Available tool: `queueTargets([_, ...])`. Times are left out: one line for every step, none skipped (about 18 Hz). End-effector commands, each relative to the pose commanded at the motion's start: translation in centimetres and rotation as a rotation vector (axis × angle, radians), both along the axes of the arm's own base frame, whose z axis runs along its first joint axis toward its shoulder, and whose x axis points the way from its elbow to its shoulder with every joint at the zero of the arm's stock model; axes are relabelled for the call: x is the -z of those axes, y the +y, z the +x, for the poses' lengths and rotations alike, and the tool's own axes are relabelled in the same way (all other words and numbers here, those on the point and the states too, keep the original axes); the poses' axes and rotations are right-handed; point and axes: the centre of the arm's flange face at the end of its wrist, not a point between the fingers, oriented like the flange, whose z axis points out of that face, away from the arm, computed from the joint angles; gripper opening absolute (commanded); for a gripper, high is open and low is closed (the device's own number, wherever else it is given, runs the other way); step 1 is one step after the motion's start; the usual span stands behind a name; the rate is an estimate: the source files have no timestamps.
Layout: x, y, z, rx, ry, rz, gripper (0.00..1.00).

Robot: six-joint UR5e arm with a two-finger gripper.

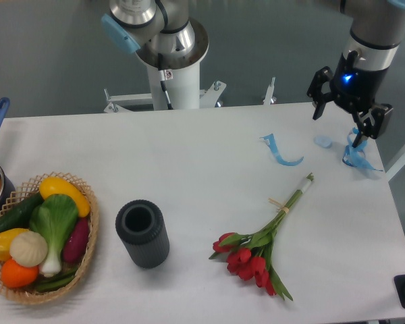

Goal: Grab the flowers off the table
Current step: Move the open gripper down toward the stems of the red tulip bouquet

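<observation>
1. Nothing of the pick-up looks done from where I stand: the flowers (260, 246) lie flat on the white surface (189, 155), toward its front right, red heads nearest the front edge and the green stems running up and to the right, with a tan band around them partway along.

2. The end effector (344, 115) hangs above the far right corner of the surface, well apart from the flowers. Its two fingers are spread wide and hold nothing.

3. Below it lie curls of blue ribbon (283, 154), one near the right edge and one further in. Neither touches the bunch.

4. A dark ribbed cylinder (142, 233) stands upright to the left of the flowers, clear of them, and a wicker basket (88, 253) of vegetables sits at the far left.

5. As I judge it, everything is left: travel to the bunch, descend over the stems, close and lift.
</observation>
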Motion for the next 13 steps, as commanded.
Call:
queueTargets([-0.1, 0.0, -0.1, 0.002, 0.007, 0.004, 1.0])
queueTargets([-0.2, 0.2, 0.0, 0.003, 0.012, 0.013, 1.0])
queueTargets([-0.2, 0.2, -0.1, 0.003, 0.009, 0.029, 1.0])
queueTargets([-0.1, 0.2, 0.1, 0.004, 0.005, 0.03, 1.0])
queueTargets([-0.1, -0.1, 0.6, 0.0, 0.003, 0.028, 1.0])
queueTargets([0.3, -0.6, 1.4, -0.006, -0.007, 0.027, 1.0])
queueTargets([0.5, -0.9, 1.8, -0.008, -0.004, 0.029, 1.0])
queueTargets([1.0, -1.2, 2.0, -0.011, -0.004, 0.029, 1.0])
queueTargets([1.1, -1.3, 2.3, -0.012, -0.007, 0.027, 1.0])
queueTargets([1.5, -1.4, 2.6, -0.013, -0.009, 0.026, 1.0])
queueTargets([1.6, -1.2, 2.7, -0.012, -0.003, 0.028, 1.0])
queueTargets([1.7, -1.1, 2.7, -0.01, 0.001, 0.03, 1.0])
queueTargets([1.9, -1.1, 2.8, -0.01, 0.003, 0.03, 1.0])
